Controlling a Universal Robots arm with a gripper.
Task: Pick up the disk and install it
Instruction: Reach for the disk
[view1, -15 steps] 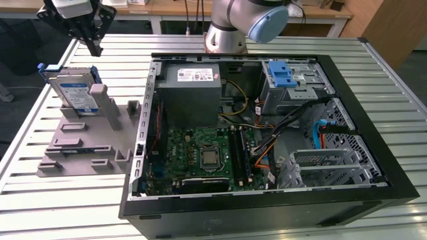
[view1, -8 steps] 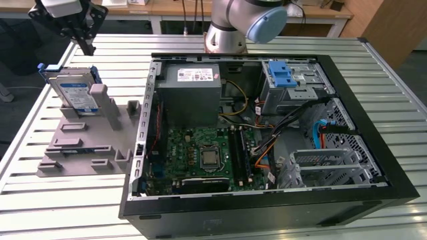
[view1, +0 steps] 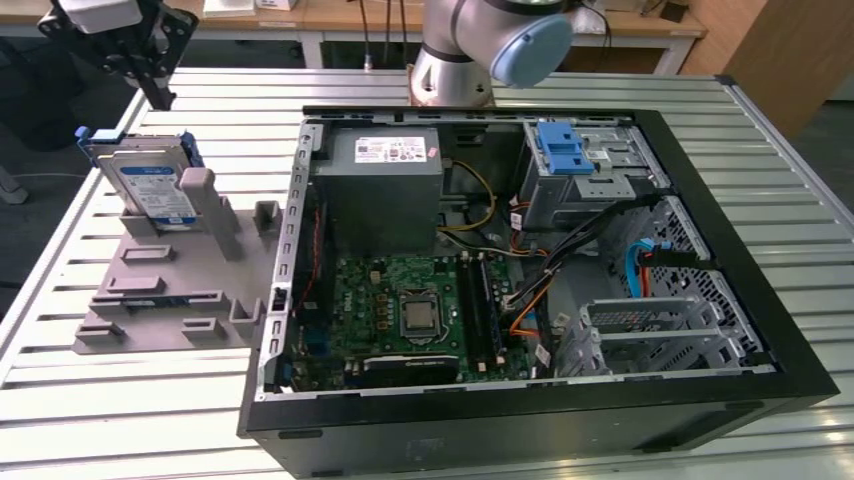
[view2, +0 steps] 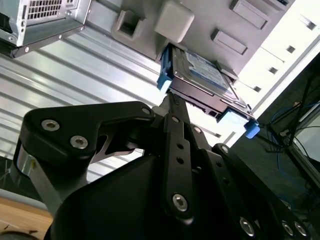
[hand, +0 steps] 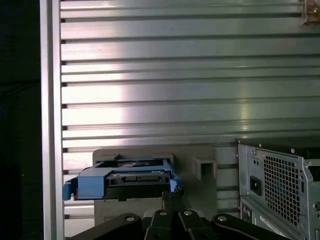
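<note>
- The slatted metal table (view1: 134, 420) holds everything, so nothing can slide away.
- The open computer case (view1: 534, 440) lies on its side in the middle and right of the exterior view. I think it lies open side up so parts can go in from above.
- The metal drive bay (view1: 607, 165) sits in the upper right of the case, with a blue latch (view1: 563, 150) on top.
- The grey holder (view1: 160, 300) lies on the table at the left of the frame, beside the case.
- The disk (view1: 144, 185) stands in this holder in the upper left, well apart from the bay.
  - It stands on one short end and leans back a little, so its long side runs up and down.
  - Its label faces the bottom of the frame.
  - Its blue end points up, probably so it is easy to grab from above.
  - In the first wrist view, the disk (hand: 125, 177) shows this blue end.
- The gripper (view1: 160, 98) hangs above the disk at the top left. Its tips look pinched together, with nothing between them.
- In the second wrist view, the gripper (view2: 171, 100) points at the edge of the disk (view2: 205, 75) but does not hold it.
</note>
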